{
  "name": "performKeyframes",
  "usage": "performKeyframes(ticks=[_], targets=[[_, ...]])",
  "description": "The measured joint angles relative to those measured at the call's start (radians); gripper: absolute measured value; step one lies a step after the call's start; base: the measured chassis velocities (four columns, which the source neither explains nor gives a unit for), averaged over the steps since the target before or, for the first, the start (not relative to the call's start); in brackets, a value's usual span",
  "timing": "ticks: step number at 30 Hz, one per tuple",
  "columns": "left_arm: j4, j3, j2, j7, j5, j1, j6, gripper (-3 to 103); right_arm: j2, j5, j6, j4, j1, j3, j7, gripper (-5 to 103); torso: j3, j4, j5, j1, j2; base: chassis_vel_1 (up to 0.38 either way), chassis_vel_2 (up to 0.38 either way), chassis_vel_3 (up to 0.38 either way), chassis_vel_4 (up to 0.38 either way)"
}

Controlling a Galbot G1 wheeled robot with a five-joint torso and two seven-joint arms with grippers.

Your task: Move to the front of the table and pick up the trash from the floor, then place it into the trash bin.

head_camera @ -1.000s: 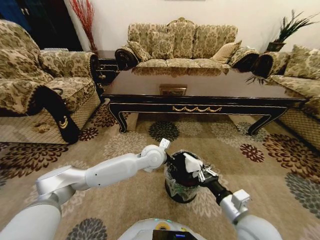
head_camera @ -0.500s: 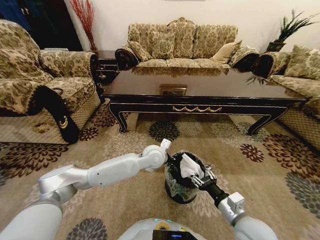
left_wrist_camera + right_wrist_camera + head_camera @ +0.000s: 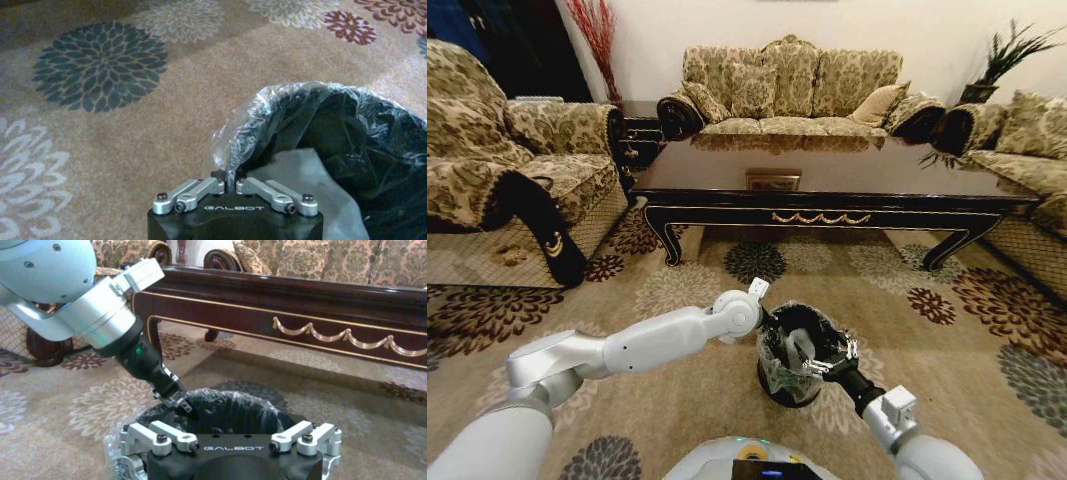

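Two grippers met at the trash bin [image 3: 789,352] on the patterned carpet [image 3: 677,290], in front of the dark coffee table [image 3: 827,190].

The left gripper [image 3: 770,322] had its jaws pressed together on the bin's clear liner [image 3: 267,120] at the rim; a hard pull could have tipped the light bin or dragged the bag loose. The right gripper [image 3: 825,362] hovered over the opening, jaws spread and empty, close enough to clip the rim. A pale scrap of trash [image 3: 313,180] lay inside.

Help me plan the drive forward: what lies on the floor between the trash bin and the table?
Only bare patterned carpet lies between the trash bin and the table, as the head view shows.
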Motion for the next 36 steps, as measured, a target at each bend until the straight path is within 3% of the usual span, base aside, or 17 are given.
performKeyframes(ticks=[17, 22, 25, 29, 36], targets=[[-0.029, -0.088, 0.103, 0.007, 0.018, 0.06, 0.0, 3, -0.006, 0.112, -0.005, -0.012, 0.059, 0.038, 0.032, 100, 0.0, 0.0, 0.0, 0.0, 0.0, 0.0, 0.0, 0.0, 0.0], [-0.04, -0.189, 0.141, 0.012, 0.026, 0.127, 0.0, 3, -0.02, 0.196, -0.017, -0.071, 0.142, 0.076, 0.053, 100, 0.0, -0.0002, -0.0003, 0.0, 0.0, 0.0, 0.0, 0.0, 0.0], [-0.06, -0.241, 0.206, 0.024, 0.035, 0.169, 0.0, 3, -0.051, 0.271, -0.019, -0.177, 0.233, 0.117, 0.059, 100, 0.0, 0.0002, 0.0, 0.0, 0.0, 0.0, 0.0, 0.0, 0.0], [-0.071, -0.319, 0.243, 0.04, 0.048, 0.237, 0.0, 3, -0.071, 0.35, -0.02, -0.304, 0.311, 0.129, 0.059, 100, 0.0, 0.0003, 0.0, 0.0, 0.0, 0.0, 0.0, 0.0, 0.0], [-0.09, -0.463, 0.317, 0.07, 0.071, 0.356, 0.0, 3, -0.063, 0.365, -0.012, -0.506, 0.415, 0.074, 0.057, 100, 0.0, 0.0001, 0.0, 0.0, 0.0, 0.0, 0.0, 0.0, 0.0]])
